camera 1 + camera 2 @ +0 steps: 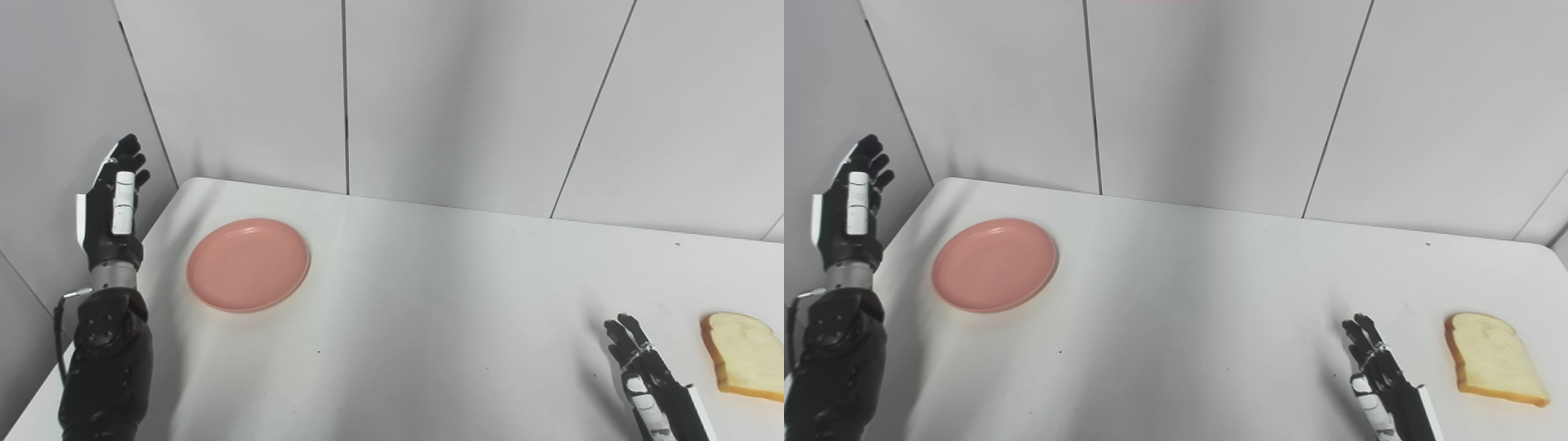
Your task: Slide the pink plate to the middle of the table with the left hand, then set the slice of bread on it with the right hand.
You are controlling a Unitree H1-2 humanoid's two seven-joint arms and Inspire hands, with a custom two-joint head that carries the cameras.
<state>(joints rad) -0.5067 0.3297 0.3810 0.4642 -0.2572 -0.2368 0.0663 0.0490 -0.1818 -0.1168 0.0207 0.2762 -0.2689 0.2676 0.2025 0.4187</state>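
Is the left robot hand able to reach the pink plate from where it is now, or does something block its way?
Probably yes. The left robot hand is raised and open just left of the pink plate, and only bare table lies between them. Nothing stands in the way.

A plain white rectangular table (429, 294) with rounded corners carries two things. A round, shallow pink plastic plate (248, 264) lies flat just beside the raised left hand (113, 205), on its inner side. A pale, golden-crusted slice of bread (1494, 358) lies flat just beyond the right hand (1381, 380), on its outer side.
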